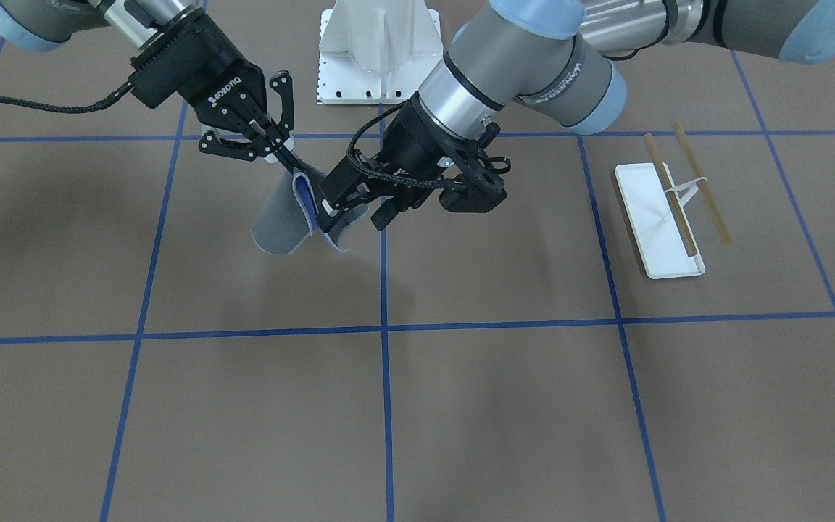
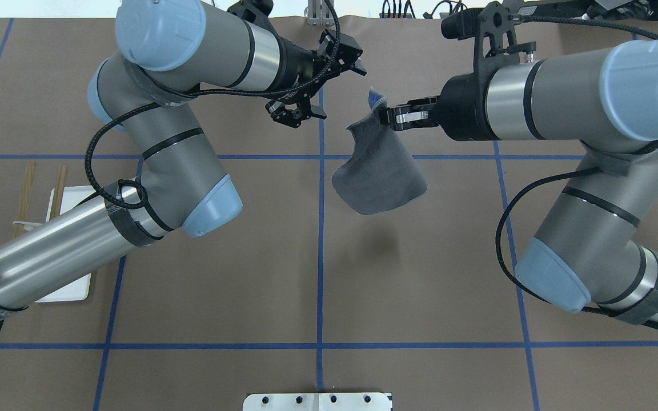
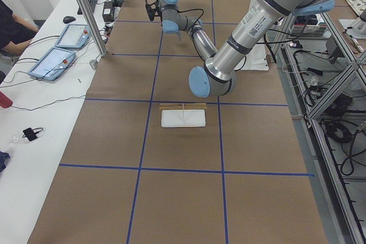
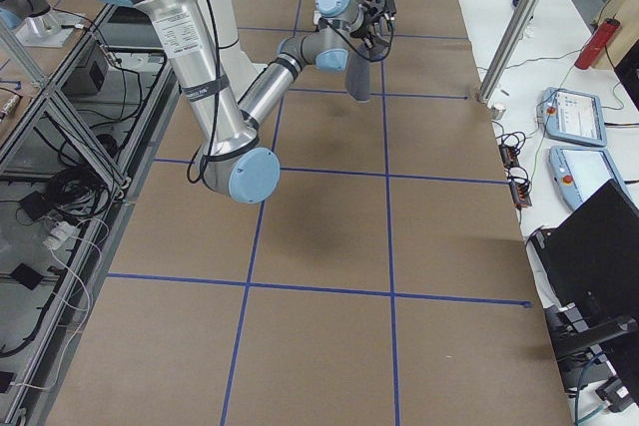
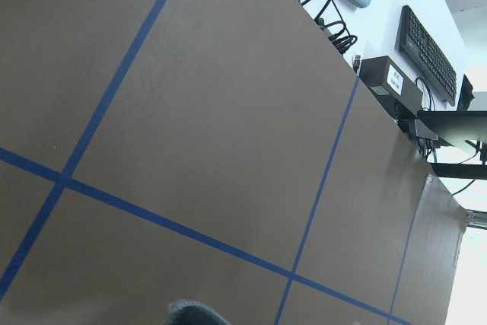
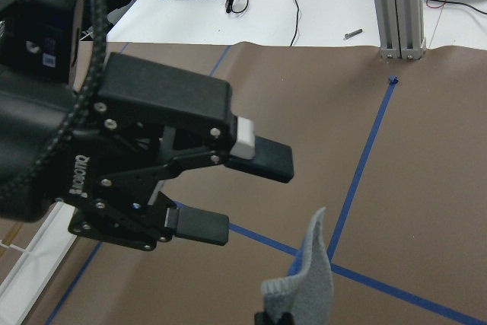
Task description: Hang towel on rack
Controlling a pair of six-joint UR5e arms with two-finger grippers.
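Note:
The towel (image 1: 281, 226) hangs in the air, dark grey outside with a blue inner face, and also shows in the overhead view (image 2: 379, 177). My right gripper (image 1: 294, 165) is shut on its top corner, as the overhead view (image 2: 389, 116) shows too. My left gripper (image 1: 356, 216) is open and empty, right beside the towel's free edge, not touching it (image 2: 343, 94); the right wrist view shows its spread fingers (image 6: 259, 197) next to the towel's corner (image 6: 304, 279). The rack (image 1: 658, 232) stands far off on the table, its wooden rods (image 1: 671, 196) bare.
A large white bolted pedestal (image 1: 377, 51) stands at the robot's base. In the overhead view the left arm covers part of the rack's tray (image 2: 69, 291). Blue tape lines cross the brown table. Operators' desks with tablets (image 3: 54, 61) lie along the far side.

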